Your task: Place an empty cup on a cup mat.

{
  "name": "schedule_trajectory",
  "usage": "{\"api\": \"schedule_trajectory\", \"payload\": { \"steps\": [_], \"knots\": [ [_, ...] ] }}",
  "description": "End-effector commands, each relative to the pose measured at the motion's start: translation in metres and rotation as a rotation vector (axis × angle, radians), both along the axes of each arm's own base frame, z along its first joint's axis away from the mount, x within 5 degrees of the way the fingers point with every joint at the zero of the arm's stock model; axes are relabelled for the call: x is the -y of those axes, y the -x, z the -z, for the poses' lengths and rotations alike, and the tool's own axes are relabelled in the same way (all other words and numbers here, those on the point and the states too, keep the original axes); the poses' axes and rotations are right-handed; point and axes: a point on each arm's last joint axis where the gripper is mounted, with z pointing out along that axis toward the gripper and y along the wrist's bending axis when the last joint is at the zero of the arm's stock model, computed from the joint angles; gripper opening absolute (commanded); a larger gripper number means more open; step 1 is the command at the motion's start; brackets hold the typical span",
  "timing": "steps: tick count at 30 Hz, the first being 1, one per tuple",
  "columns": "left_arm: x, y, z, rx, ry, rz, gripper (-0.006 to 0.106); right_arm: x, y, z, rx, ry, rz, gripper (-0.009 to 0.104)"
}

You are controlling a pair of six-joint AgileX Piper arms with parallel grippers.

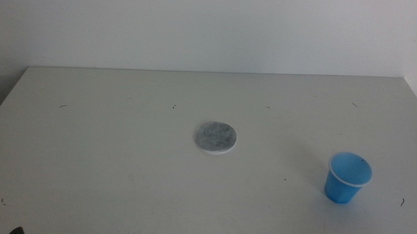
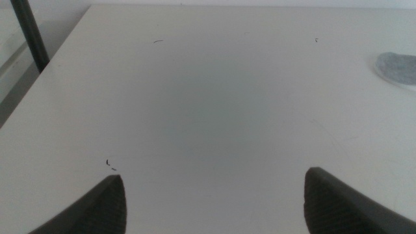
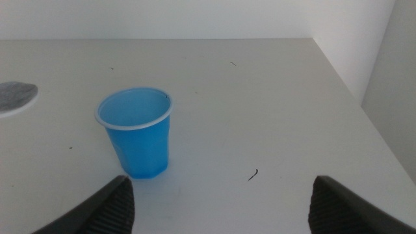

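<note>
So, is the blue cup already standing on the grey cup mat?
No, the cup stands upright on the bare table, well apart from the cup mat, which has nothing on it.

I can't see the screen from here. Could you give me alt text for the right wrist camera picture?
A blue cup stands upright and empty on a white table, close ahead of the right gripper, whose two dark jaws are spread wide and hold nothing. The grey cup mat lies apart from the cup, cut off by the picture's edge.
</note>
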Motion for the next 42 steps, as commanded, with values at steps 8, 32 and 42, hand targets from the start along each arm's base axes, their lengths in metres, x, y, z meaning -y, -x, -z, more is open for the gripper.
{"api": "schedule_trajectory", "payload": {
  "steps": [8,32,42],
  "knots": [
    [0.000,-0.001,-0.009,0.086,0.016,0.000,0.105,0.002,0.005,-0.050,0.057,0.014,0.009,0.078],
    [0.000,-0.001,-0.009,0.086,0.016,0.000,0.105,-0.009,-0.070,-0.189,-0.222,-0.115,0.000,0.078],
    [0.000,-0.001,-0.009,0.086,0.016,0.000,0.105,-0.012,-0.121,-0.215,-0.521,-0.088,0.016,0.078]
  ]
}}
